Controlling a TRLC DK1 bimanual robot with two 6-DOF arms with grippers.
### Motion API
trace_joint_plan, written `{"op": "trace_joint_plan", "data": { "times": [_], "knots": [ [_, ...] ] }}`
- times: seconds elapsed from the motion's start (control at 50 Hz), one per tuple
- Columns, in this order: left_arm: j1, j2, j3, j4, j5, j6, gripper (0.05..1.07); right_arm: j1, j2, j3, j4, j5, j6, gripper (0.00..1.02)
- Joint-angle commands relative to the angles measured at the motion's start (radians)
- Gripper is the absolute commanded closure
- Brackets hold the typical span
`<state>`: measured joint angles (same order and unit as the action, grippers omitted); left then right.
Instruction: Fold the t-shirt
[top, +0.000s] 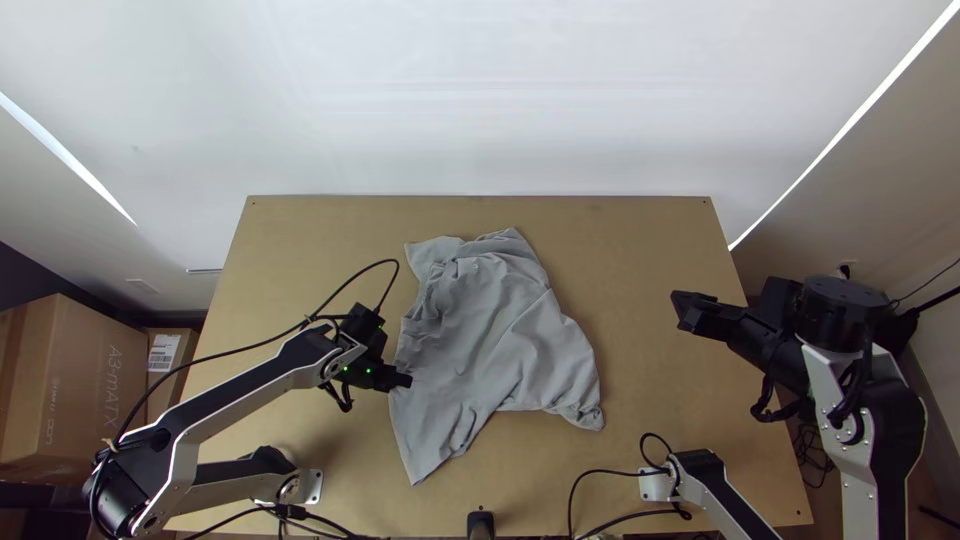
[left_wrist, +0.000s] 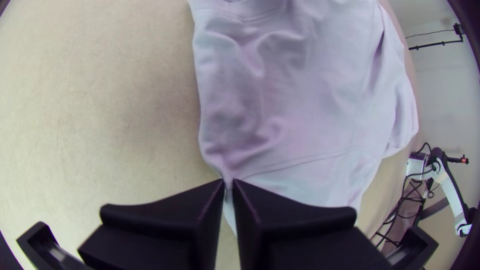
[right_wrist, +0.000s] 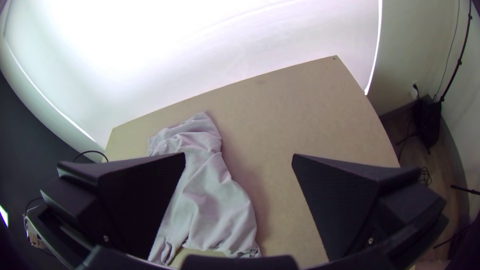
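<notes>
The left gripper (top: 403, 380) is closed down to a sliver, a narrow fold of the t-shirt (top: 500, 335) pinched between its tips. It has the cloth by the side edge nearest the left arm (top: 235, 385) – the fabric puckers towards the grip and runs on past it as a loose flap.

Behind that grip, the left arm doubles back: from its base the lower link runs out to an elbow at the view's lower left, and the forearm slants up and inward to a wrist low over the cloth, fingers pointing nearly straight down at the table (top: 640, 250).

The t-shirt lies around the table's middle, partly spread but rumpled, with creases gathered along the side towards the left arm and one corner trailing to the near edge.

Farther out, the right gripper (top: 682, 308) stands wide open with nothing between its fingers (right_wrist: 135, 200), above the table's right side and well apart from the cloth. The right arm (top: 840, 440) bends beyond the table's right edge, its forearm upright in the top view, its wrist turned inward – towards the t-shirt.
</notes>
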<state>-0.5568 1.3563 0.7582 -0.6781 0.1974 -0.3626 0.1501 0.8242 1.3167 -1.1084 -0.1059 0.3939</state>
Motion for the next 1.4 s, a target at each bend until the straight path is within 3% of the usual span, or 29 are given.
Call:
{"op": "trace_joint_plan", "data": {
  "times": [0.0,0.32,0.64,0.8,0.88,1.08,1.38],
  "knots": [
    [-0.006,-0.029,0.007,-0.008,-0.004,0.013,1.05,-0.006,0.010,0.023,0.005,-0.003,-0.021,0.04],
    [-0.032,0.003,0.402,-0.193,-0.003,-0.013,1.05,-0.047,0.012,-0.011,0.024,-0.003,-0.070,0.04],
    [-0.155,0.260,0.902,-0.324,-0.003,-0.056,1.05,-0.164,0.023,-0.030,0.033,-0.003,-0.145,0.04],
    [-0.242,0.432,1.139,-0.354,-0.003,-0.075,1.05,-0.196,0.024,-0.040,0.061,-0.012,-0.164,0.10],
    [-0.276,0.517,1.242,-0.354,-0.003,-0.087,1.05,-0.204,0.024,-0.043,0.062,-0.017,-0.162,0.04],
    [-0.359,0.747,1.509,-0.345,0.005,-0.088,1.05,-0.244,0.026,-0.047,0.062,-0.017,-0.175,0.03],
    [-0.477,0.974,1.563,-0.060,0.000,-0.108,1.05,-0.314,0.052,-0.059,0.062,-0.018,-0.211,0.03]
  ]
}}
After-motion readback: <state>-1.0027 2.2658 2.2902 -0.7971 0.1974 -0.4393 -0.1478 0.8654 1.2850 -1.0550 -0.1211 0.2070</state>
